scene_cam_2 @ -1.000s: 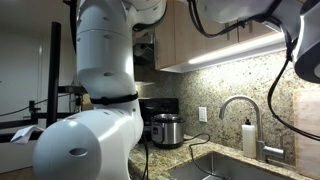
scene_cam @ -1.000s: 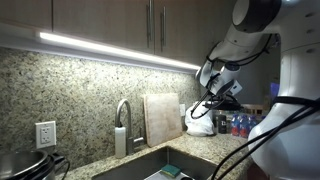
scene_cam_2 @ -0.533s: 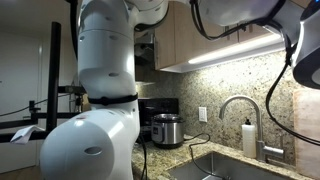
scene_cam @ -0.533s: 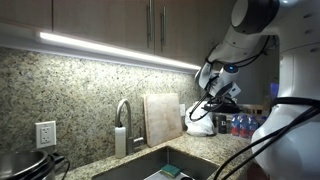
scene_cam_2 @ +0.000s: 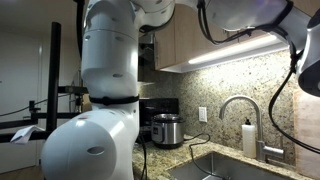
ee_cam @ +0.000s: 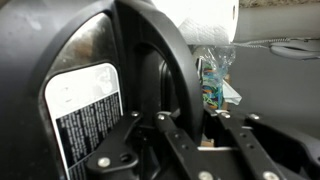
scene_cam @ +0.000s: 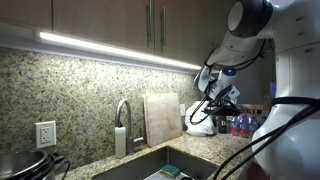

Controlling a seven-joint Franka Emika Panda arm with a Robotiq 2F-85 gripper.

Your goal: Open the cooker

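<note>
1. In an exterior view the gripper (scene_cam: 213,97) is hanging over the far end of the counter (scene_cam: 195,145), above a white bundle (scene_cam: 200,125) and beyond the cutting board (scene_cam: 160,118). Its jaws are reading too small here. A dark round rim (scene_cam: 18,165) is showing at the lower-left corner, too cropped to identify as the cooker
2. In an exterior view the cooker (scene_cam_2: 165,128) is standing on the counter by the backsplash, beyond the wall outlet (scene_cam_2: 202,114), with the robot's base (scene_cam_2: 90,140) in front. It is sitting upright, long axis vertical, lid off and top lying open. Its front is too small to make out. No gripper is showing near it. Judgement: the cooker is already open, its lid lifted off and held, with setting down and release remaining
3. In the wrist view the gripper (ee_cam: 190,125) is showing its fingers drawn nearly together, most likely gripping something, beside a glossy black housing (ee_cam: 60,50) bearing a white label (ee_cam: 85,110). That housing is most likely the cooker's lid
</note>
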